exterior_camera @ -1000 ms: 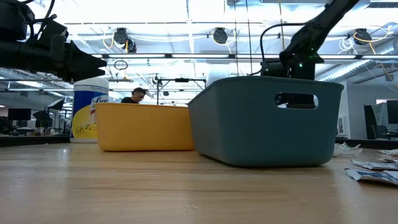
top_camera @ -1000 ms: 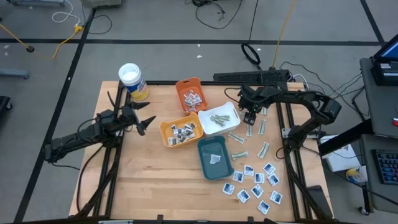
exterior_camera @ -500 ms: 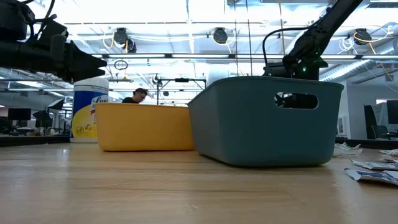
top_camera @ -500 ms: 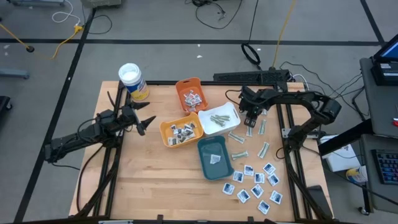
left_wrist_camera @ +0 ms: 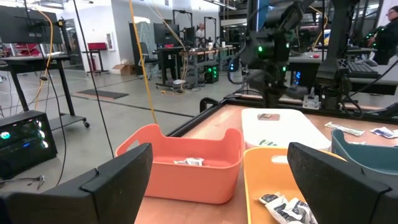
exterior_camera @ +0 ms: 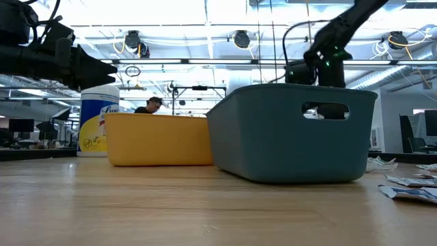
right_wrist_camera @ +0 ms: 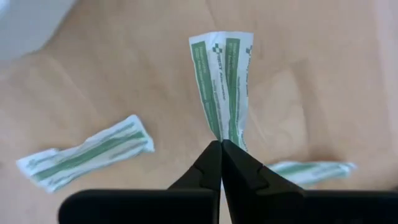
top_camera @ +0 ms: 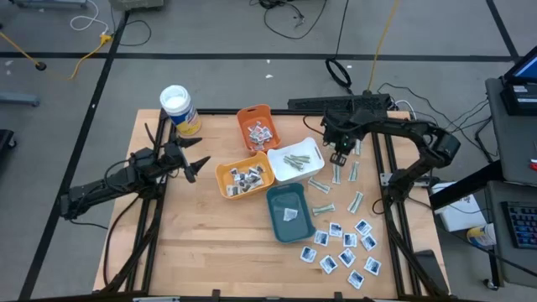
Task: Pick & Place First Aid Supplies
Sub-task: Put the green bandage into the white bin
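Low view: teal tray (exterior_camera: 293, 133) beside yellow tray (exterior_camera: 158, 139), canister (exterior_camera: 99, 126) behind, packets (exterior_camera: 408, 188) far right.

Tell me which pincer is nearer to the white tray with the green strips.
Right. The right pincer, shut on a green strip, hangs just beside the white tray. The left pincer sits open, beyond the yellow tray.

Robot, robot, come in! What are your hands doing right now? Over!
Right end effector shut on green strip, lifted beside white tray. Left end effector open, waiting. Nothing blocking.
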Robot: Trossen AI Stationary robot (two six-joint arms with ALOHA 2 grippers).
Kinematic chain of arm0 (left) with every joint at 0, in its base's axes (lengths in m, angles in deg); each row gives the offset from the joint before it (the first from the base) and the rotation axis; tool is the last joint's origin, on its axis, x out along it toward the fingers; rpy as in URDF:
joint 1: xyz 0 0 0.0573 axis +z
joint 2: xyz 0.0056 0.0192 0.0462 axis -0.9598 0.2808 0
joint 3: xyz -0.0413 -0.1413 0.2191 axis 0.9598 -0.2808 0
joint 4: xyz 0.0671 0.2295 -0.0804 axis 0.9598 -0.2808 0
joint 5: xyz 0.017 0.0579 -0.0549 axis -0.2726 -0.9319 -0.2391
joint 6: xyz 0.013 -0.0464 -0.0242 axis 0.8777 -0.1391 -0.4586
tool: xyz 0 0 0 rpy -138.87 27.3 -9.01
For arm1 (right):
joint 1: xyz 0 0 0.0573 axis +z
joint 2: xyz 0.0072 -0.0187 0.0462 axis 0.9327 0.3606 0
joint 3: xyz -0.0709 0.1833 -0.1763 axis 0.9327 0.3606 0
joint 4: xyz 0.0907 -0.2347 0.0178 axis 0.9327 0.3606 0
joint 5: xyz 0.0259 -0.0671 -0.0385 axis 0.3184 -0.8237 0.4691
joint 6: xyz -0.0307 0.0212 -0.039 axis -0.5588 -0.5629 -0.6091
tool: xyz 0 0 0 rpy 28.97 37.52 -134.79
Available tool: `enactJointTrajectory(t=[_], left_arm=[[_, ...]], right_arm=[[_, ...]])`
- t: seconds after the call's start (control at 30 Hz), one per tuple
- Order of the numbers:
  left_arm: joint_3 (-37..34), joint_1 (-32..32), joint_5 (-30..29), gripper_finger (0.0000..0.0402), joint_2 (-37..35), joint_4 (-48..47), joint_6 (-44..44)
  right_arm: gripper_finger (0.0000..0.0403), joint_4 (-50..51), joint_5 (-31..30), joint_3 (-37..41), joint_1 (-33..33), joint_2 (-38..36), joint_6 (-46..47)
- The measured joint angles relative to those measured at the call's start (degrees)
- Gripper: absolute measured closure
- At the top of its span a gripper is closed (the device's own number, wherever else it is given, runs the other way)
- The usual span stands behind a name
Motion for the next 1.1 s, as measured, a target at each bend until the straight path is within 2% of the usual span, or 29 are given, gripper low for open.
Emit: enactJointTrajectory(t=[0.27, 0.43, 0.63, 1.1], left_arm=[[-0.01, 0.01, 0.0, 0.0023, 0.0, 0.0, 0.0], [0.0, 0.01, 0.0, 0.0023, 0.0, 0.0, 0.0], [0.0, 0.01, -0.01, 0.0023, 0.0, 0.0, 0.0], [0.0, 0.02, -0.01, 0.0023, 0.0, 0.0, -0.01]], right_arm=[[0.0402, 13.57, -0.04, -13.05, 0.99, 0.0, 3.02], [0.0402, 14.56, 0.23, -20.86, 6.81, 1.88, 2.92], [0.0403, 14.94, 0.44, -29.88, 12.85, 8.2, 3.62], [0.0403, 5.43, 0.46, -30.68, 19.15, 21.46, 4.31]])
